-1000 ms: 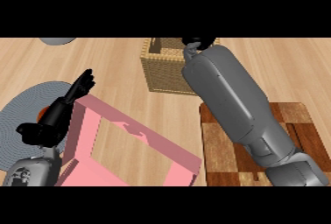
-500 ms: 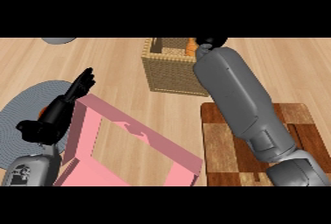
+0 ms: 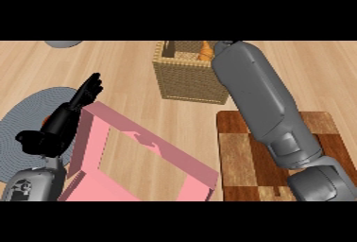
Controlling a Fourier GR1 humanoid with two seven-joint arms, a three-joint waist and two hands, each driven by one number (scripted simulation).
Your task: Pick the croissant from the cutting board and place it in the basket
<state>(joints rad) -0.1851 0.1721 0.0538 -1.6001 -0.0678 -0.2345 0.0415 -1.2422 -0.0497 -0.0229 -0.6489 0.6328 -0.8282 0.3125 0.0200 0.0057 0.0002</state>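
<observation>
Change since earlier frame: right forearm (image 3: 261, 101) has moved slightly right, uncovering more of the far basket (image 3: 187, 78); an orange croissant (image 3: 206, 51) now shows inside the basket against its right wall.
Right robot hand: hidden beyond the forearm at the basket; grip state cannot be told.
Left robot hand (image 3: 66, 120): at left, fingers straight, resting, holding nothing.
Cutting board (image 3: 241, 158): near right, partly covered by the forearm.
Pink tray (image 3: 136, 163): near centre on the table (image 3: 125, 71).
Grey round mat (image 3: 24, 116): left, under the left robot hand.
</observation>
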